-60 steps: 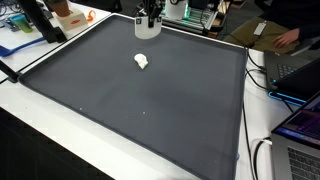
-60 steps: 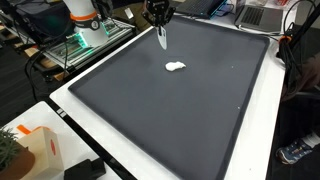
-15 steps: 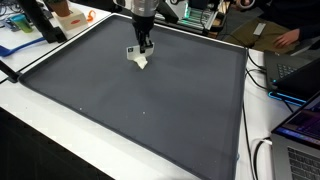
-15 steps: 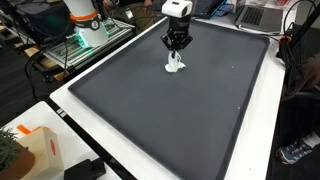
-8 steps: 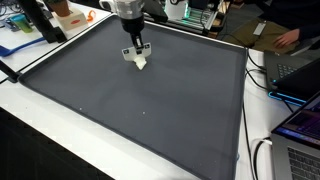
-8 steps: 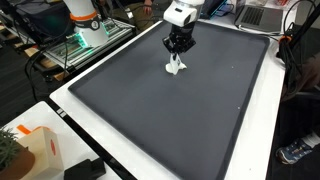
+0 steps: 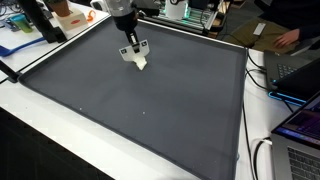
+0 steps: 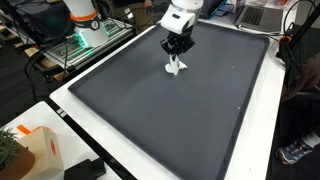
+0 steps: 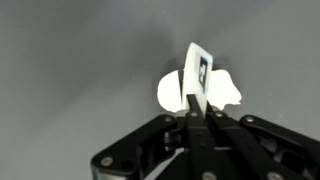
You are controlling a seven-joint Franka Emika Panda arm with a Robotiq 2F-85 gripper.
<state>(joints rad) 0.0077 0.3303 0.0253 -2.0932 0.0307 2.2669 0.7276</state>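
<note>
A small white crumpled thing (image 7: 141,63) lies on the far half of a large dark mat (image 7: 140,110); it also shows in an exterior view (image 8: 176,69). My gripper (image 7: 134,50) comes down on it from above in both exterior views (image 8: 177,52). In the wrist view the fingers (image 9: 195,105) are pressed together; the thin white flap with a blue mark (image 9: 197,68) is the gripper's own fingertip plate. The white thing spreads out on the mat behind the fingers.
The mat lies on a white table (image 8: 70,105). A robot base with cables (image 8: 85,25) stands beyond one corner. Laptops (image 7: 300,120) and a seated person (image 7: 285,35) are along one side. An orange and white box (image 8: 30,145) sits near the front corner.
Four seconds ago the gripper hung at the mat's far edge, away from the white thing. It has since come down onto it, and over the last second the wrist has shifted and tilted slightly.
</note>
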